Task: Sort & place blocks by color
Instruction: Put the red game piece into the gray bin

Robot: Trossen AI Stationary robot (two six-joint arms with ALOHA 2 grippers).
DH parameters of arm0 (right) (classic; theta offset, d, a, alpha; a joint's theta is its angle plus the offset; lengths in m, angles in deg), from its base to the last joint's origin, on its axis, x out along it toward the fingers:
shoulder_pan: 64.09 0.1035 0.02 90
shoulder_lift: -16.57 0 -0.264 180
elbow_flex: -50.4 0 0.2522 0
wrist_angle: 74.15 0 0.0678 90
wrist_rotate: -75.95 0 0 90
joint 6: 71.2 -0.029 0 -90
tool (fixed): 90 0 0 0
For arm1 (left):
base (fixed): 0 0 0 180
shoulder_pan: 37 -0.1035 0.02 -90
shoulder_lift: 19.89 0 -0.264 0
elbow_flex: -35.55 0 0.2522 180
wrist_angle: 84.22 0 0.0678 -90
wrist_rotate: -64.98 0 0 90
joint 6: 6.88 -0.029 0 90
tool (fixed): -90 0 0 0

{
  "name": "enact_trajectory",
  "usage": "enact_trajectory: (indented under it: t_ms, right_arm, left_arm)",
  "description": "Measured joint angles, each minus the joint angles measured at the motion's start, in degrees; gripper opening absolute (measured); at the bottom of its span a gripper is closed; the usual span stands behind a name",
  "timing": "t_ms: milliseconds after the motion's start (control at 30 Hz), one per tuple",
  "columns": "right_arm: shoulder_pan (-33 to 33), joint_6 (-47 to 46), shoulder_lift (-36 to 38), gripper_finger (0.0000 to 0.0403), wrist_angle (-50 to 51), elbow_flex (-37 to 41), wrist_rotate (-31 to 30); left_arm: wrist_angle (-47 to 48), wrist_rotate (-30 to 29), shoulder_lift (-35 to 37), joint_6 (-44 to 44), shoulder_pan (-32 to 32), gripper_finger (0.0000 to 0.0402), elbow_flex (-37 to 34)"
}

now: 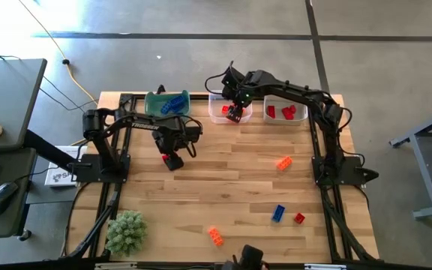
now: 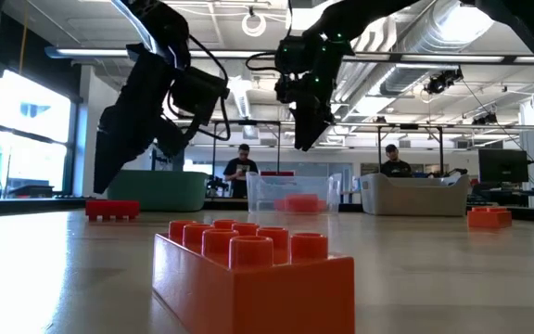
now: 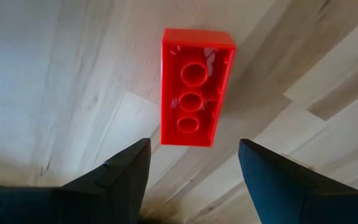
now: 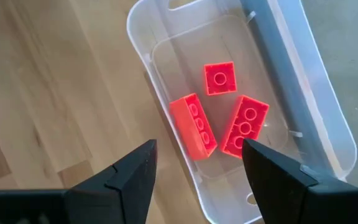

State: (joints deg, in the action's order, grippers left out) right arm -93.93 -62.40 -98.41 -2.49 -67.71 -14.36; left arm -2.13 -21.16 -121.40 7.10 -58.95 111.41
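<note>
Pale wood bench under my left gripper, jaws spread and empty, and the red brick lies flat just ahead of them — its long axis pointing away between the fingers, so closing would pinch its long sides.

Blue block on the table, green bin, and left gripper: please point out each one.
blue block [image 1: 278, 213], high view, its top face.
green bin [image 1: 153, 106], high view, its bare floor.
left gripper [image 3: 194, 167], left wrist view, midway between its open fingertips.
</note>
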Motion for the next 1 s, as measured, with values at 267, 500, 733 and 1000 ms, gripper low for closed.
enact_trajectory:
  t_ms: [267,500,733,1000]
  right_arm:
    - [1.14,0.00,0.00,0.0224,0.58,0.00,-0.77]
    - [1.50,-1.50,0.00,0.0224,0.96,0.00,-0.75]
    - [2.53,-3.96,0.00,0.0224,5.70,0.00,0.18]
    - [5.82,-7.46,-0.02,0.0224,9.25,-0.05,6.36]
  left_arm:
    - [-5.39,0.02,0.00,0.83,-0.15,0.0234,-3.71]
    - [-9.91,-1.79,0.00,0.99,-0.15,0.0231,-6.25]
    - [-9.61,-2.56,0.00,0.23,-0.13,0.0161,-6.27]
    - [-9.44,-0.35,0.24,-4.25,-0.02,0.0101,-6.23]
